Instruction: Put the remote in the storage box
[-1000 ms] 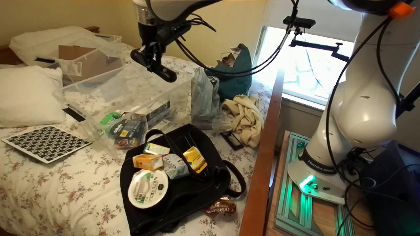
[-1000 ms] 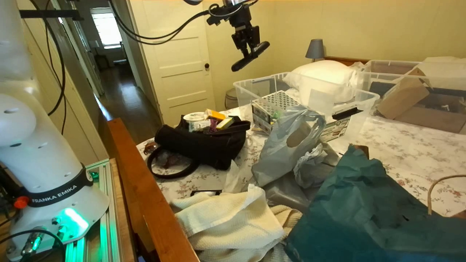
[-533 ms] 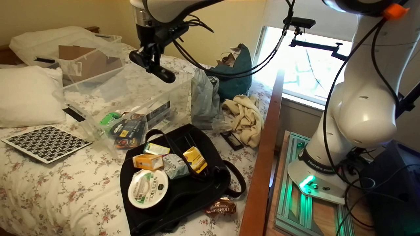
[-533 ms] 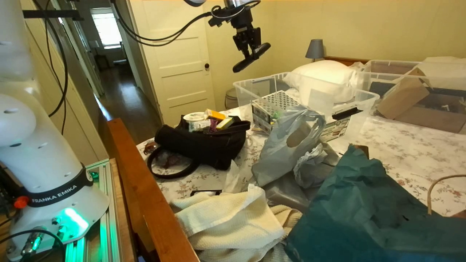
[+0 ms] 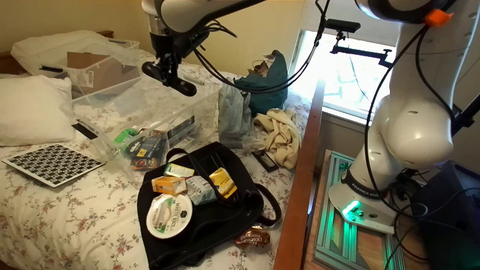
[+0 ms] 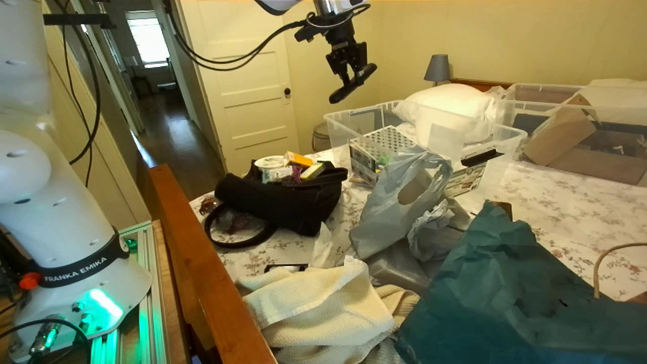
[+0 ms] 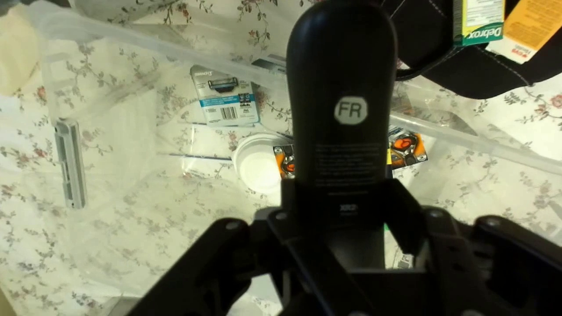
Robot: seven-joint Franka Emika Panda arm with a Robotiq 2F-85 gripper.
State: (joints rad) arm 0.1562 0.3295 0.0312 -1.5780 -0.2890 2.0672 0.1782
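My gripper (image 5: 167,76) is shut on the black remote (image 5: 184,87), gripping it across its middle. In the wrist view the remote (image 7: 344,66) extends forward from between the fingers, marked "FR". In both exterior views it hangs tilted in the air; the gripper (image 6: 352,81) is above the bed. Two translucent storage boxes stand on the bed. The nearer storage box (image 5: 205,110) holds several packages and lies below the remote; its rim (image 7: 175,52) crosses the wrist view. The farther storage box (image 6: 561,105) has brown cardboard inside (image 5: 93,71).
A black bag (image 5: 232,217) with packets and a rice bowl lies beside the nearer box. A grey plastic bag (image 6: 394,212), teal bag (image 6: 485,293) and cream cloth (image 6: 323,303) lie around it. A checkered board (image 5: 54,165), white pillow (image 5: 33,112) and wooden rail (image 5: 300,187) also show.
My gripper has moved a little, still holding the remote: left and slightly down in one exterior picture, right and slightly down in another. Nothing on the bed has moved.
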